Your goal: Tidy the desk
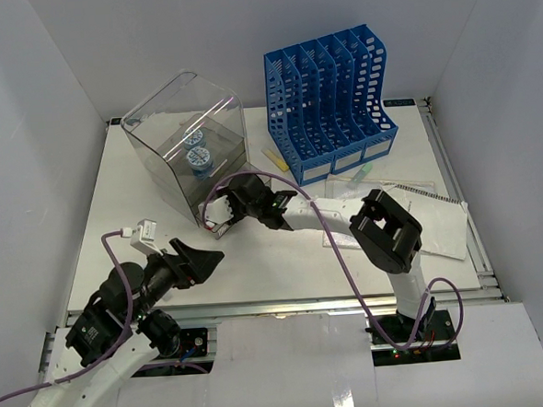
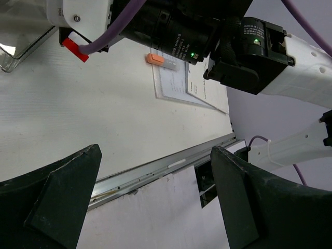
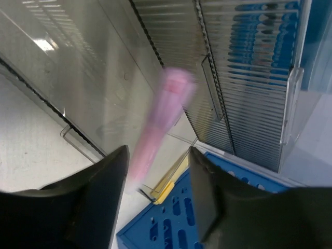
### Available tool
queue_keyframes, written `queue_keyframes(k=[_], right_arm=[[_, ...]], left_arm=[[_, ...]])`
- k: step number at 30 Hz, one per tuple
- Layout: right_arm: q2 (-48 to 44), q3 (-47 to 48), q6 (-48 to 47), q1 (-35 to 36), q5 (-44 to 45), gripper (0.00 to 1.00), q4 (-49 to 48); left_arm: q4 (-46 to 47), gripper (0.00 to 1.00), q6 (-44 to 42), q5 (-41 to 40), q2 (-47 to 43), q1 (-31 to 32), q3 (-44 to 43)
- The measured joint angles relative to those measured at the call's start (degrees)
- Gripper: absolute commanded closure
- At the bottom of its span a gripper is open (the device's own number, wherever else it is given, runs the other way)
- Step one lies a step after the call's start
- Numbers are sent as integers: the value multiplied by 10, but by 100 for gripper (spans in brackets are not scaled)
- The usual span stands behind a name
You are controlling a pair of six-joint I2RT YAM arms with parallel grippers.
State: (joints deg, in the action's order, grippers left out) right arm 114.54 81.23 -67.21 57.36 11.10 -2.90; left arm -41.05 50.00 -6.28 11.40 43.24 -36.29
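Pink pen (image 3: 161, 122), blurred, judged mid-release from spread right end effector (image 3: 158, 153) beside clear box (image 1: 179, 126), 11 o'clock on table (image 1: 285, 267). Left end effector (image 2: 155, 150) spread, empty. Next: landing to be checked.

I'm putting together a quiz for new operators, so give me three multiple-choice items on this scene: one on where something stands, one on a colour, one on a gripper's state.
1. In the top view, where is the blue file rack relative to the clear drawer box?
A. to its right
B. to its left
C. on top of it

2. What colour is the blurred stick in the right wrist view?
A. green
B. pink
C. black

3. How does the left gripper stand?
A. shut on a pen
B. shut on nothing
C. wide open, holding nothing

Key:
1 A, the rack stands right of the box.
2 B, the streak in front of the clear wall is pink.
3 C, its jaws stand far apart with only bare desk between them.
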Motion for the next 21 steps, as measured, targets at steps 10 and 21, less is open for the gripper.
queue_keyframes(k=[10,21], right_arm=[[-43,-34,61,-4,-2,22,-4],[-334,-133,249,-218,-338,47,168]], left_arm=[[2,2,0,15,-6,0,0],[96,16,18,0,370,0,-75]])
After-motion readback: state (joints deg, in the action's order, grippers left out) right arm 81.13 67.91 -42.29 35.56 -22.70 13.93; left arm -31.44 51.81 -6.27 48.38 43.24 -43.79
